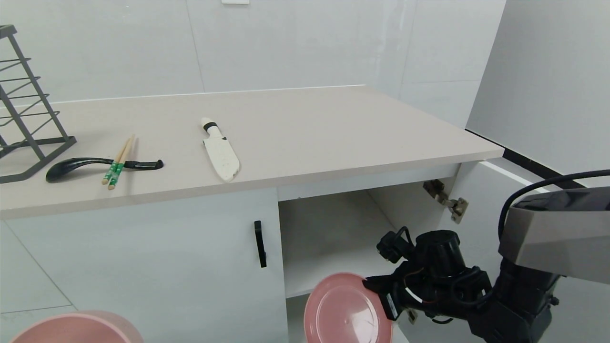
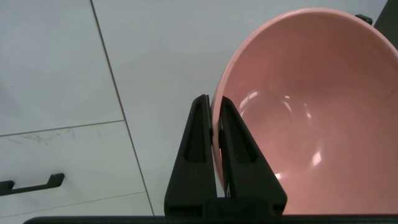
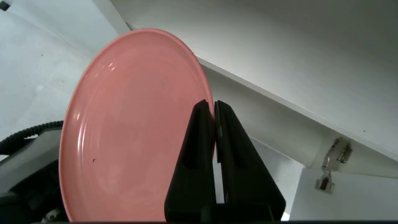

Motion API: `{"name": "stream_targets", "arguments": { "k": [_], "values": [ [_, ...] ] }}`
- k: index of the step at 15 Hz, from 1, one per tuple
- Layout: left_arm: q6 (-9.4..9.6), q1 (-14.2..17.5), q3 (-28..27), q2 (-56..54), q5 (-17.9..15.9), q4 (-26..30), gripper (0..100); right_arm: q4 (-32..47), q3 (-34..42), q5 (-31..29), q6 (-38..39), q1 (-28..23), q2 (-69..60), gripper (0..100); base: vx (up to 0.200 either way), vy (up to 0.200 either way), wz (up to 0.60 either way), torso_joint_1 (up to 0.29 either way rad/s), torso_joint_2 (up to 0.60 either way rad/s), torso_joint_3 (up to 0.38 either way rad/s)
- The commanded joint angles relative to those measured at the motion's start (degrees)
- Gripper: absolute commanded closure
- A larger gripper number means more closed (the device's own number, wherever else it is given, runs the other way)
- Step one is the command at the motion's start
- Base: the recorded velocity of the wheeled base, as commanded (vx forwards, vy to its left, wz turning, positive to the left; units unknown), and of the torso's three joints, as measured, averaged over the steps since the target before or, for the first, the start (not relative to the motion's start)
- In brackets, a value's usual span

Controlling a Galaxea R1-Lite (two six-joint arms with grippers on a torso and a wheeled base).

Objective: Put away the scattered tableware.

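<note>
At the far left of the matte, pale bench [image 1: 310, 124] stands a dark wire rack [image 1: 28, 105]. Next to it lies a glossy black spoon [image 1: 71, 167] with green-tipped wooden chopsticks [image 1: 118, 164] laid across its handle, and further along a cream, speckled knife [image 1: 220, 153]. None of these looks put away yet. Low on the left, the left jaws pinch the rim of a smooth, deep pink bowl [image 2: 311, 112]. On the right, the right jaws clamp the edge of a flat, round pink plate [image 3: 137, 118], held on edge before the open cupboard [image 1: 333, 238]. By my reckoning, most of the job remains.
</note>
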State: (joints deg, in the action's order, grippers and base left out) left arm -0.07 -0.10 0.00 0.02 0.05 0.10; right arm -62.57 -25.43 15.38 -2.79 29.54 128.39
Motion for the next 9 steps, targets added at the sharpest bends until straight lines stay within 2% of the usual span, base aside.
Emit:
{"name": "stream_targets", "arguments": {
  "k": [1,4,9],
  "values": [
    [-0.01,0.01,0.00,-0.02,0.04,-0.01,100,-0.36,-1.55,-0.09,0.86,0.08,2.48,100,0.000,0.000,0.00,0.000,0.00,0.000],
    [-0.10,0.01,0.00,-0.02,0.04,-0.01,100,-1.32,-5.86,-4.57,6.48,-0.53,5.29,100,0.000,0.000,0.00,0.000,0.00,0.000],
    [-0.10,0.01,0.00,-0.02,0.04,-0.01,100,-4.84,-9.64,-4.93,8.42,-2.82,10.56,100,0.000,0.000,0.00,0.000,0.00,0.000]
  ]
}}
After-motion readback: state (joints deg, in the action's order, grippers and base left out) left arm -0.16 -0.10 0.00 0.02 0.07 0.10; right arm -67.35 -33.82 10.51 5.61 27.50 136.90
